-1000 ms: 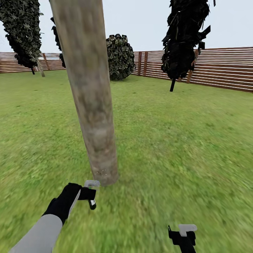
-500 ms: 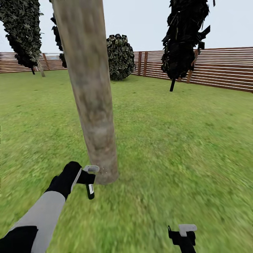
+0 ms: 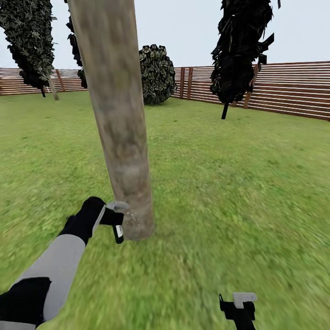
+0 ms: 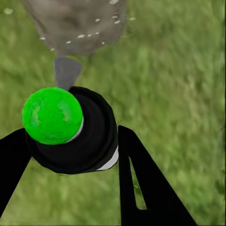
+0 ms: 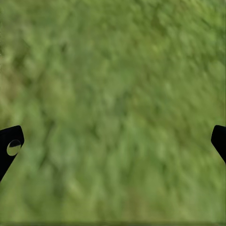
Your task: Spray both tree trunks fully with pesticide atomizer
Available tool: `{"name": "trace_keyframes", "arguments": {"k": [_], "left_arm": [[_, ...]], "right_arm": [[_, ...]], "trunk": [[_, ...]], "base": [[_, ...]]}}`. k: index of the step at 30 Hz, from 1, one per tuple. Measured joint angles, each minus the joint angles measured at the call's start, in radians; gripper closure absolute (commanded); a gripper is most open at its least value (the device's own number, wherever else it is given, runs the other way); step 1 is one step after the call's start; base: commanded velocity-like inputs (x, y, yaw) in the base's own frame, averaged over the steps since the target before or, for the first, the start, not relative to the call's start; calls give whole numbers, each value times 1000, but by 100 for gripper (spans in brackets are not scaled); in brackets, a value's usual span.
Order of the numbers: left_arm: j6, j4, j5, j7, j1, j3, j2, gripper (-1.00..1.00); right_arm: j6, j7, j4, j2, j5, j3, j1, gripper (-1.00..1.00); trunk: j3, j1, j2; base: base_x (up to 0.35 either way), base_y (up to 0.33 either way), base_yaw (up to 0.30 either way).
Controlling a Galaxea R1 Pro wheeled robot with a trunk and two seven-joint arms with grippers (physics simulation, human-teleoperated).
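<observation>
- The garden lawn (image 3: 238, 183) runs out to the slatted fence (image 3: 293, 87) at about two o'clock, with dark shrubs and narrow trees along it.
- The tree trunk (image 3: 120, 128) stands just ahead at eleven o'clock, leaning slightly, its foot in the grass. I have parked close so the spray can reach the bark.
- My left arm reaches to the trunk's base, the left pincer (image 3: 117, 219) pinching the pesticide atomizer (image 4: 77, 129) between its fingers (image 4: 141, 183). The nozzle faces the bark at close range.
- The right pincer (image 3: 239, 306) hangs at five o'clock over bare grass, its fingertips spread wide and holding nothing. I judge it is kept clear of the spraying.
- Pesticide (image 3: 133, 216) shows as whitish specks low on the trunk beside the nozzle. The bark above looks bare, so most of the coverage seems undone.
</observation>
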Motion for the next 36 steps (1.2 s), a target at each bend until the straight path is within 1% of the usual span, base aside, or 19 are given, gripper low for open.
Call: {"name": "trace_keyframes", "arguments": {"k": [1, 2, 4, 5, 6, 7, 8, 9, 10, 11, 12, 14, 15, 16, 18, 21, 23, 36], "left_arm": [[1, -3, 4, 2, -5, 0, -8, 100], [-1, -4, -9, 2, -11, 1, -8, 100], [0, -5, -11, 1, -21, 4, 2, 100], [0, -5, -9, 1, -29, 6, 33, 100], [-2, -3, -25, 1, -32, 6, 64, 100], [0, -2, -17, 0, -32, 2, 86, 100], [2, -2, -8, -1, -33, 2, 89, 100], [2, -3, -5, -1, -34, 2, 89, 100], [3, -6, 3, -2, -36, 1, 75, 100], [4, -8, 5, -2, -37, 0, 51, 100], [4, -9, 5, -2, -39, -1, 33, 100], [4, -8, 3, -2, -51, -1, 3, 100], [5, -2, 2, -1, -67, -1, -6, 100], [8, 1, -6, -1, -73, -2, -6, 100], [10, 3, -8, -1, -75, -3, -1, 100], [11, 1, -14, -1, -75, -2, 23, 100], [11, 2, -10, -1, -72, -3, 30, 100], [10, -1, -11, -1, -69, -3, 33, 100]], "right_arm": [[0, 0, 0, 0, 0, 0, 0, -100], [0, 0, 0, 0, 0, 0, 0, -100], [0, 0, 0, 0, 0, 0, 0, -100], [0, 0, 0, 0, 0, 0, 0, -100], [0, 0, 0, 0, 0, 0, 0, -100], [0, 0, 0, 0, 0, 0, 0, -100], [0, 0, 0, 0, 0, 0, 0, -100], [0, 0, 0, 0, 0, 0, 0, -100], [0, 0, 0, 0, 0, 0, 0, -100], [0, 0, 0, 0, 0, 0, 0, -100], [0, 0, 0, 0, 0, 0, 0, -100], [0, 0, 0, 0, 0, 0, 0, -100], [0, 0, 0, 0, 0, 0, 0, -100], [0, 0, 0, 0, 0, 0, 0, -100], [0, 0, 0, 0, 0, 0, 0, -100], [0, 0, 0, 0, 0, 0, 0, -100], [0, 0, 0, 0, 0, 0, 0, -100], [-1, 0, -1, 0, 0, 0, 0, -100]], "trunk": [[0, 0, 0], [0, 0, 0], [0, 0, 0], [0, 0, 0], [0, 0, 0], [0, 0, 0], [0, 0, 0], [0, 0, 0], [0, 0, 0], [0, 0, 0], [0, 0, 0], [0, 0, 0], [0, 0, 0], [0, 0, 0], [0, 0, 0], [0, 0, 0], [0, 0, 0], [0, 0, 0]], "base": [[0, 0, 0], [0, 0, 0], [0, 0, 0], [0, 0, 0], [0, 0, 0], [0, 0, 0], [0, 0, 0], [0, 0, 0], [0, 0, 0], [0, 0, 0], [0, 0, 0], [0, 0, 0], [0, 0, 0], [0, 0, 0], [0, 0, 0], [49, -94, 0], [116, -215, 0], [32, -269, 13]]}}
